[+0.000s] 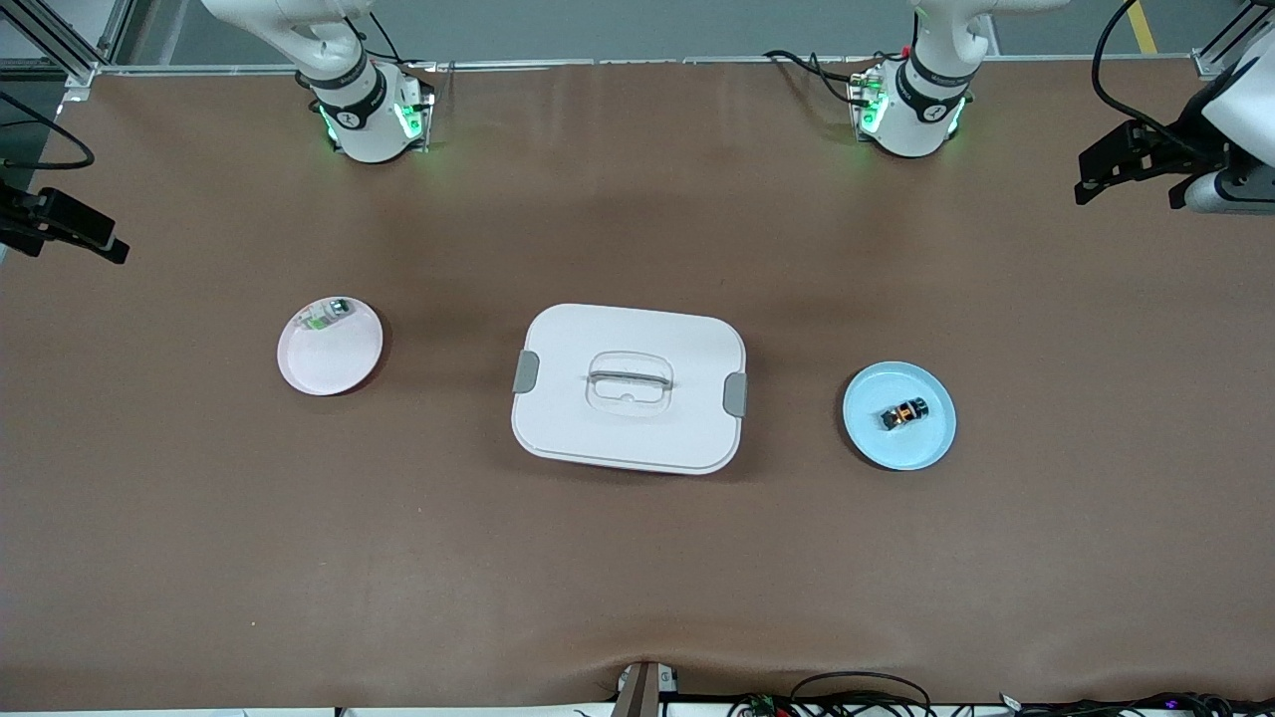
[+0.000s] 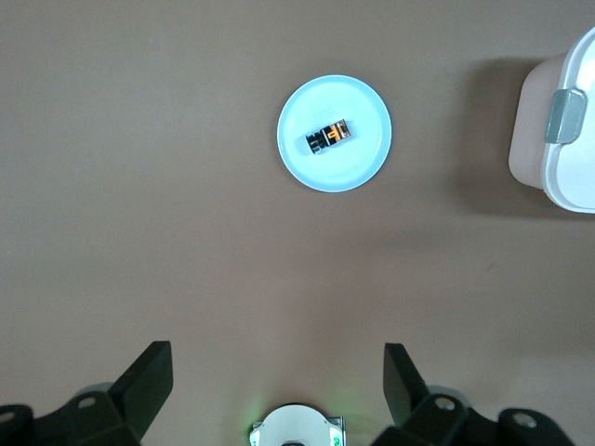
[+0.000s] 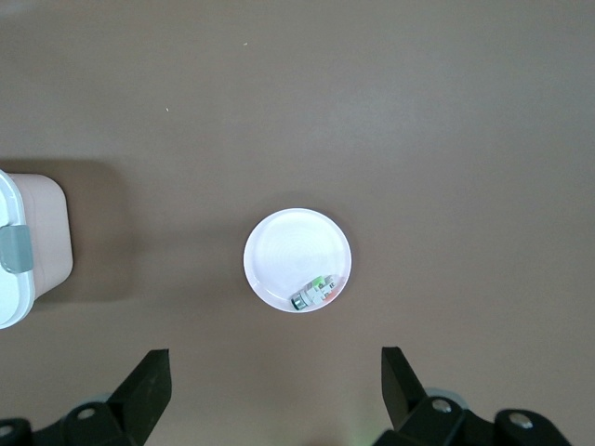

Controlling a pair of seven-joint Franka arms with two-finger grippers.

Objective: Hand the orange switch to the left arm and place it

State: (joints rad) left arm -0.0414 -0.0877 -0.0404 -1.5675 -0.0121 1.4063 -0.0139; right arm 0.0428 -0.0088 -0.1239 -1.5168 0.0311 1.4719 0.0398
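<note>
Both hands, left (image 2: 277, 390) and right (image 3: 275, 390), hang spread and empty as the light, rigid switch (image 1: 903, 412), best pinched across its flanks, lies at three o'clock of the box (image 1: 630, 386).

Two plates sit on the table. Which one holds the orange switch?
The blue plate, toward the left arm's end of the table, holds the orange switch. The pink plate, toward the right arm's end, holds a green-and-silver part instead.

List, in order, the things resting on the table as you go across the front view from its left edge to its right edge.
pink plate with a green-and-silver part → white box → blue plate with the orange switch
</note>
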